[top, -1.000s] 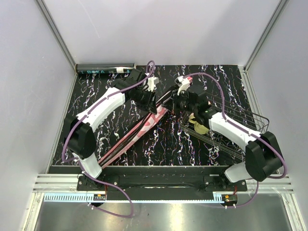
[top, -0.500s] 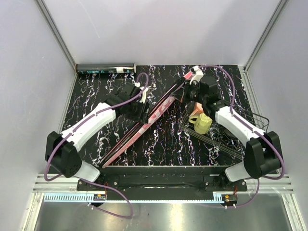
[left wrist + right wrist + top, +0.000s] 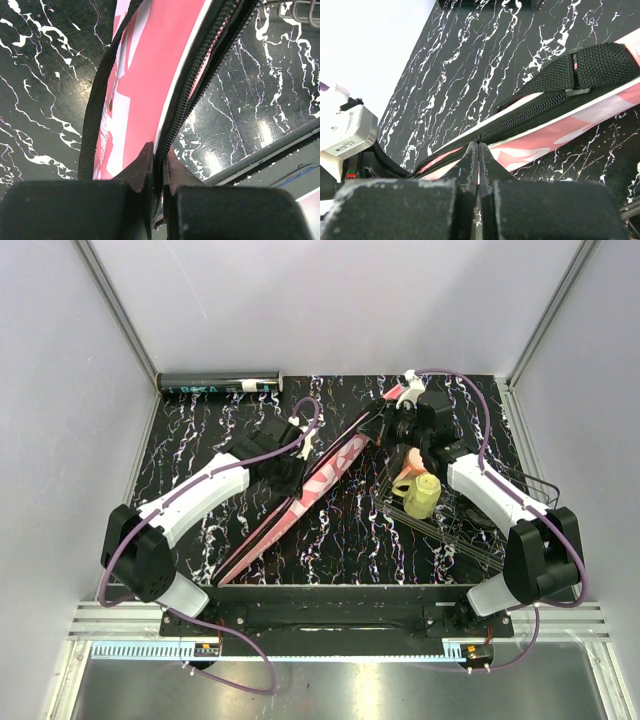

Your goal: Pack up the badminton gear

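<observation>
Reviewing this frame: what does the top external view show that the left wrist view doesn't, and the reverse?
Only top external: the black tube at the table's far edge, the yellow-green cup, and the right tool. Only left wrist: the zipper teeth clamped in the left tool. Both: the pink racquet cover held up over the marbled table.
</observation>
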You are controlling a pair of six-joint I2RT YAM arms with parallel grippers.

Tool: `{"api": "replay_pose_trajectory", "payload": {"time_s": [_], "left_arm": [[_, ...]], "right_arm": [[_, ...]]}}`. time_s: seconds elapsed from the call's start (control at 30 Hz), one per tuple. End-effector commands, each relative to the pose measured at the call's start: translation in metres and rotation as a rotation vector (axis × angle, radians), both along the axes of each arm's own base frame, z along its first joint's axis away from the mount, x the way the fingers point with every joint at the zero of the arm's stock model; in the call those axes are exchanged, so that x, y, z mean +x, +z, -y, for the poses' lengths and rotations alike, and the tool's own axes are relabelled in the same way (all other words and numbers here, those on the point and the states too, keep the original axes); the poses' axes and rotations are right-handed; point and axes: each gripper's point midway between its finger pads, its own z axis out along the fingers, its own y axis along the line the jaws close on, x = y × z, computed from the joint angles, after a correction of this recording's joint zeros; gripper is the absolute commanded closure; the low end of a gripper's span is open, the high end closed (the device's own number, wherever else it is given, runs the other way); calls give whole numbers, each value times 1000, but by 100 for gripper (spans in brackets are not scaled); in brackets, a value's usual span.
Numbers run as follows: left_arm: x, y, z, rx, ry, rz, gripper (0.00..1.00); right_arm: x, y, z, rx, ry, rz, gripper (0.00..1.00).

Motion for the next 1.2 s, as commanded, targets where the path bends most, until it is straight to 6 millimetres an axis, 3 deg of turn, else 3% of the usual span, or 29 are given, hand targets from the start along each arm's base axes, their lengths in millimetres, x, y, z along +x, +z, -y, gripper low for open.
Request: {"api": "replay_pose_trajectory", "payload": {"time_s": [0.0,0.13,0.3,0.43,0.57,0.67,0.83,1.0,1.07,1.1,1.17], "left_arm": [[24,32,16,-75,28,94,100],[32,43,32,-136,28,85,100],[49,67,53,-216,29,112,100],[62,71,63,-228,27,118,100],[69,73,65,-231,36,119,100],[69,67,60,-210,44,115,100],[55,51,46,-171,54,93,100],[45,52,42,-187,40,96,100],[44,54,42,-196,39,106,100],[43,57,41,-202,39,113,100],[44,58,41,-202,36,117,100]], "right_arm": [[0,32,0,7,19,97,100],[-14,28,-8,44,67,82,100],[-46,20,-45,61,165,78,100],[-81,15,-80,96,271,40,100],[-101,6,-90,116,303,20,100],[-103,1,-83,103,275,16,100],[-102,10,-81,93,267,40,100],[-90,6,-82,102,218,6,100],[-91,4,-86,121,235,-52,93],[-86,2,-90,127,243,-82,83],[-88,2,-94,153,259,-131,77]]}}
